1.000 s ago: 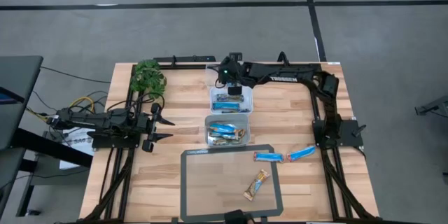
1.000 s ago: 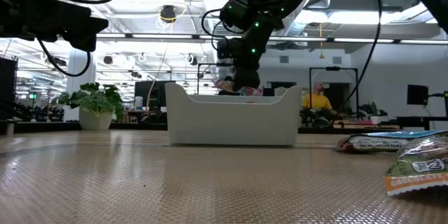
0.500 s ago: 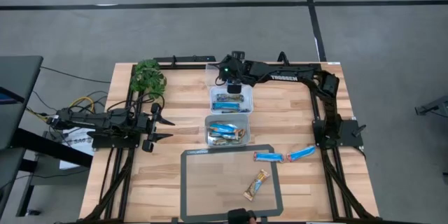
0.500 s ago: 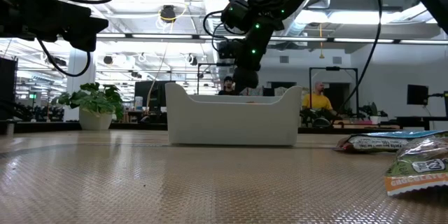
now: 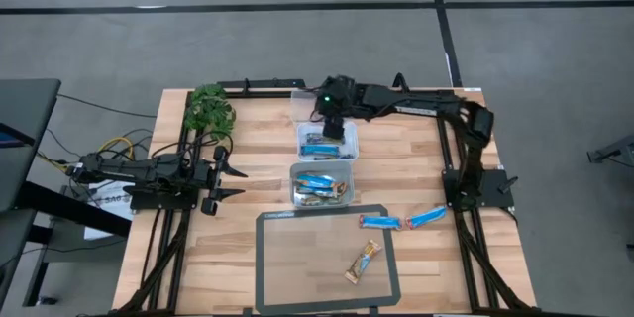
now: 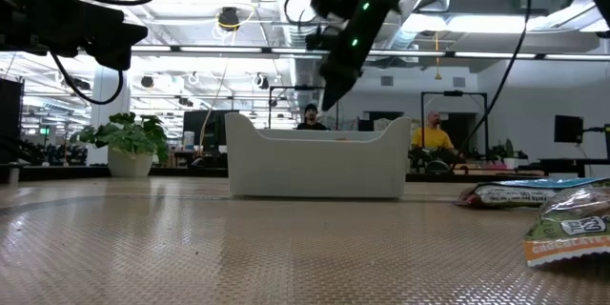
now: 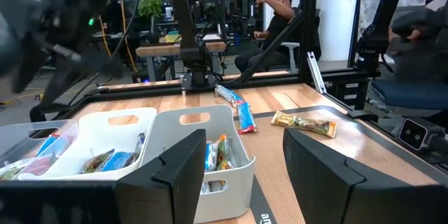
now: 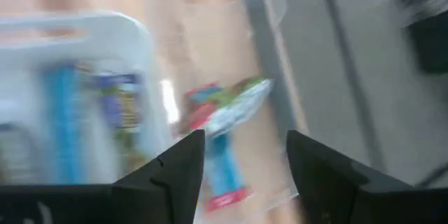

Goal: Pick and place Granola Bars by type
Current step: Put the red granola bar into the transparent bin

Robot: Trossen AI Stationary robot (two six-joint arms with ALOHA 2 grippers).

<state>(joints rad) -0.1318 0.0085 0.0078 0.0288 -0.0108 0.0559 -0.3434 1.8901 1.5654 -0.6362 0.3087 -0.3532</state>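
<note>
Granola bars fill two white bins in the centre of the high view: the upper bin (image 5: pixel 328 142) holds a few, the lower bin (image 5: pixel 322 184) holds blue and brown ones. One blue bar lies on the wood at centre right, another lies across the mat's upper right edge, and a tan bar (image 5: pixel 363 261) rests on the dark mat (image 5: pixel 272 258) at lower centre. The right gripper (image 5: pixel 332 119) hangs above the clear bin (image 5: pixel 300 107) at upper centre, fingers spread and empty. The left gripper (image 5: pixel 230 182) waits at centre left, fingers spread.
</note>
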